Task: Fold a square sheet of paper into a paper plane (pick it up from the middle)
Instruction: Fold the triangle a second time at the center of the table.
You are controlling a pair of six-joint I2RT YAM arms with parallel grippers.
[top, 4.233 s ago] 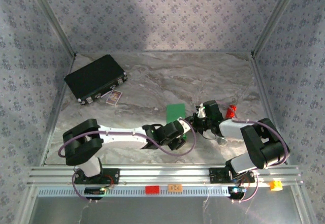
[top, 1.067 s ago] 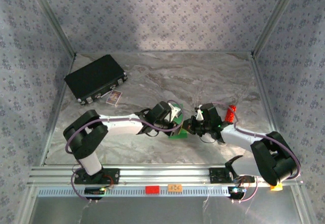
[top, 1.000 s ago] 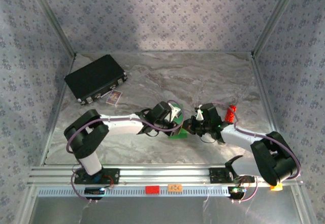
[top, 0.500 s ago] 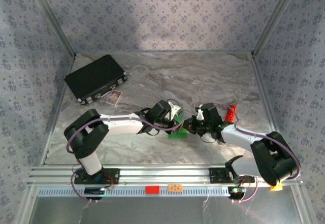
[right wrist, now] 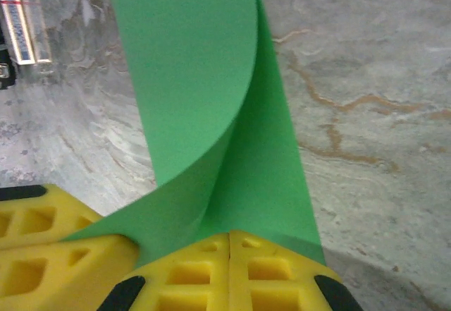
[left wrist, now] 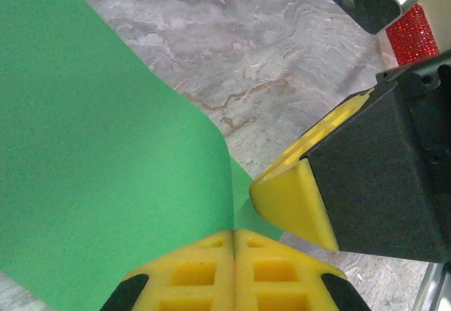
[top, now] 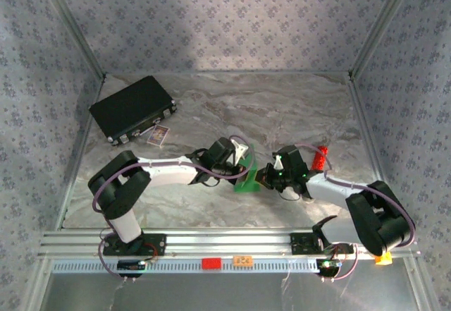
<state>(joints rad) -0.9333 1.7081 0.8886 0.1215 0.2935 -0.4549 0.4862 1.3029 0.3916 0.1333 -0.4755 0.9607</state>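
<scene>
The square sheet of paper (top: pixel 246 183) is bright green and is held up off the marble table between both arms, bent into a curve. My left gripper (left wrist: pixel 234 233) is shut on one edge of the sheet (left wrist: pixel 106 156). My right gripper (right wrist: pixel 230 235) is shut on the sheet (right wrist: pixel 211 99), where two layers of paper meet. In the top view the left gripper (top: pixel 242 164) and right gripper (top: pixel 270 177) sit close together over the paper. The right one's yellow finger (left wrist: pixel 292 198) nearly touches my left jaws. The paper plane is not folded yet.
A black rectangular case (top: pixel 132 108) lies at the back left with a small card (top: pixel 159 135) beside it. A small red cylinder (top: pixel 322 157) stands just right of the right gripper, seen also as a red cylinder (left wrist: pixel 412 32). The enclosure's patterned walls ring the table (top: pixel 282 106).
My left gripper has closed onto the paper's edge over the last second. The right gripper stayed shut on the sheet, and both arms barely shifted.
</scene>
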